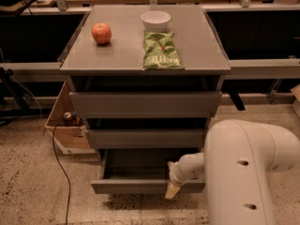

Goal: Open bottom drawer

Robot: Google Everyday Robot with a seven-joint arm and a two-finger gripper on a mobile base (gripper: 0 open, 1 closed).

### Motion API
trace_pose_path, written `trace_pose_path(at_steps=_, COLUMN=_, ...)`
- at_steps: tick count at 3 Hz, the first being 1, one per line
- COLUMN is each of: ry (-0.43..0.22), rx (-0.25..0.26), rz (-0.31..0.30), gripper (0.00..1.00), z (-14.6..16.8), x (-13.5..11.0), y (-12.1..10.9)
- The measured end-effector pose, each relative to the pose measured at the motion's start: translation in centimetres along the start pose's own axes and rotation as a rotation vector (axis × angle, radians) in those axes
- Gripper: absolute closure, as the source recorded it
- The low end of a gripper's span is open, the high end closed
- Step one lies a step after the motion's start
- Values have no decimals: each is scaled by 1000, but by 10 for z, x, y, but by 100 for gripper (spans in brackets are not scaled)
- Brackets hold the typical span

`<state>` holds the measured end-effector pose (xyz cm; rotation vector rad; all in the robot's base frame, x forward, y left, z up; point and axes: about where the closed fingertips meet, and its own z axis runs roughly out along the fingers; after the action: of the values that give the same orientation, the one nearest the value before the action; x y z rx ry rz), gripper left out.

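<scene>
Bottom drawer (131,187): standing partly out of the cabinet (126,55), task mostly done by my judgement; my gripper (172,187) at its front edge, grip state I cannot tell.

Bottom drawer (136,187) matt grey, smooth; hand (172,189) at its front edge, smooth cream plastic; chip bag (161,51) glossy green

Cabinet top (122,55) bears apple (101,33), bowl (155,20), bag (161,50); gripper (172,190) at bottom drawer (131,186).

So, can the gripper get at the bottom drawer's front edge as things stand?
Probably yes: the gripper sits at the front panel of the bottom drawer, which is partly out, with nothing visible between them.
</scene>
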<state>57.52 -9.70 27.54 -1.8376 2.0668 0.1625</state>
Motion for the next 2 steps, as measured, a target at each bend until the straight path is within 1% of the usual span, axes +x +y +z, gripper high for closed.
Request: trace_pose_path(at_steps=2, ry=-117, rx=44, rz=56, gripper=63, z=8, x=11, y=-44)
